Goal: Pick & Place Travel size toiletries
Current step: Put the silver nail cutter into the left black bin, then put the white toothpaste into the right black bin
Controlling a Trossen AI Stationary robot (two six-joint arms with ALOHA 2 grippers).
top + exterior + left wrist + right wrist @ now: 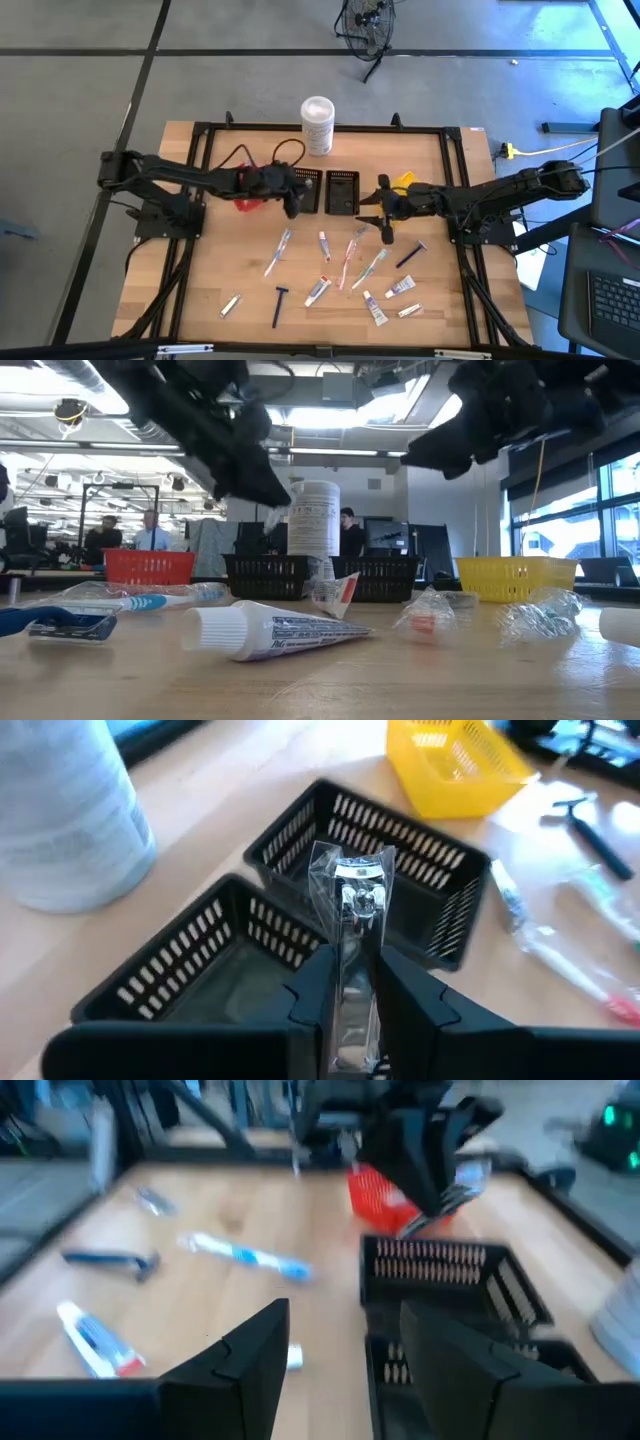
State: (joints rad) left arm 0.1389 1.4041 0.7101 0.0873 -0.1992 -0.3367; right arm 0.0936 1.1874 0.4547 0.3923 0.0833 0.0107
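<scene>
The left gripper point(292, 203) hangs above the table, just over the left black basket point(306, 189), and its two fingers point(405, 1010) are pressed together on a small item in clear plastic wrap point(355, 910). In the left wrist view the wrapped item stands up between the fingers, with both black baskets under and behind it. What exactly is inside the wrap cannot be told.

The right gripper point(385, 229) is near the right black basket point(343, 192), on the side of the yellow basket point(402, 183). Its fingers point(235, 1365) stand apart and there is nothing between them in the right wrist view.

The other toiletries lie spread on the wooden table point(200, 290) in front of the baskets. A wrapped toothbrush point(279, 250) lies in front of the left gripper, and two more toothbrushes point(352, 257) lie close together near the middle. A dark blue razor point(280, 303) lies nearer the front edge, and a second razor point(410, 254) lies to the right, in front of the right gripper. Small white tubes point(318, 291) and sachets point(231, 304) are around them, apart from each other.

A red basket point(248, 201) is beside the left black basket, partly hidden by the left arm. A tall white canister point(317, 125) stands behind the baskets at the back edge of the table. In the low view, people point(152, 530) show in the room far behind the table.
</scene>
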